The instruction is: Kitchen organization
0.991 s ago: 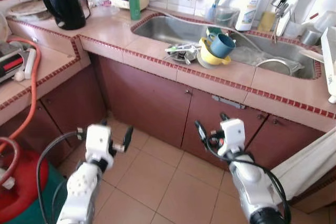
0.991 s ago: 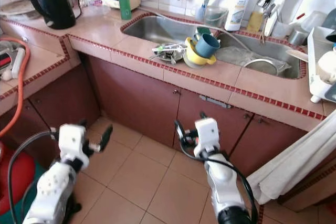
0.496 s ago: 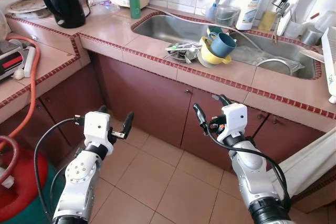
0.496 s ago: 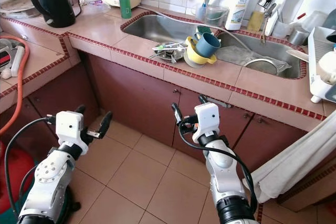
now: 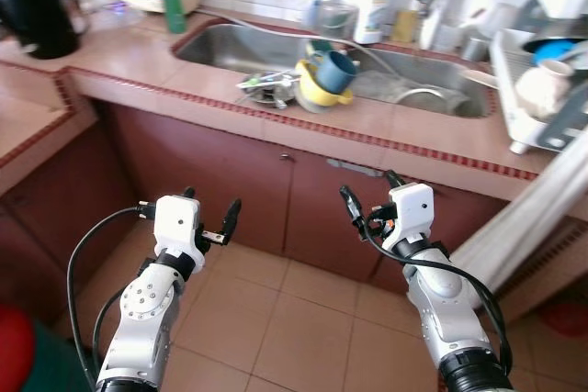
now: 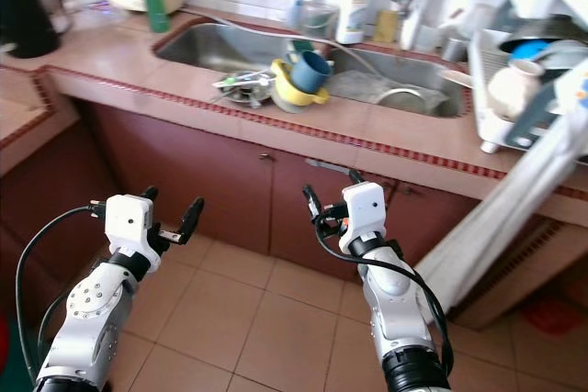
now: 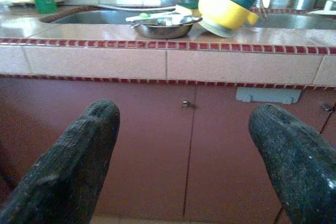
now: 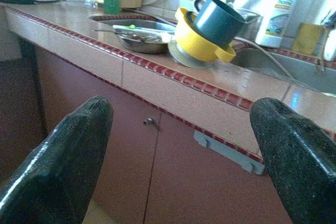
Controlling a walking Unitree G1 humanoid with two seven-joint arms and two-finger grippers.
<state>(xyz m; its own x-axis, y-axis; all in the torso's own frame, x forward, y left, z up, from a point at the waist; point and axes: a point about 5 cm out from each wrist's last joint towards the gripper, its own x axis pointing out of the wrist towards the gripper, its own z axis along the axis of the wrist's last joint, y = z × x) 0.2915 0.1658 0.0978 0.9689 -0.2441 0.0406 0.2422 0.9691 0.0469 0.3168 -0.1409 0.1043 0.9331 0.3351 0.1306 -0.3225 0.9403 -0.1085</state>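
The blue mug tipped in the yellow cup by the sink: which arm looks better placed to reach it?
Probably the right. The right gripper is open almost straight below the blue mug; the left gripper sits farther off.

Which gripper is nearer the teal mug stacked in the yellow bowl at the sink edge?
Right. The right gripper hangs just below and slightly right of the teal mug in the yellow bowl; the left gripper is lower and well off to the left.

I see two silver-grey arms with rounded, jointed segments, each topped by a white boxy wrist block. Black cables loop from each block back along the forearm. My left gripper (image 5: 209,215) and right gripper (image 5: 366,197) carry long black fingers (image 7: 73,169) with a grainy, speckled surface.
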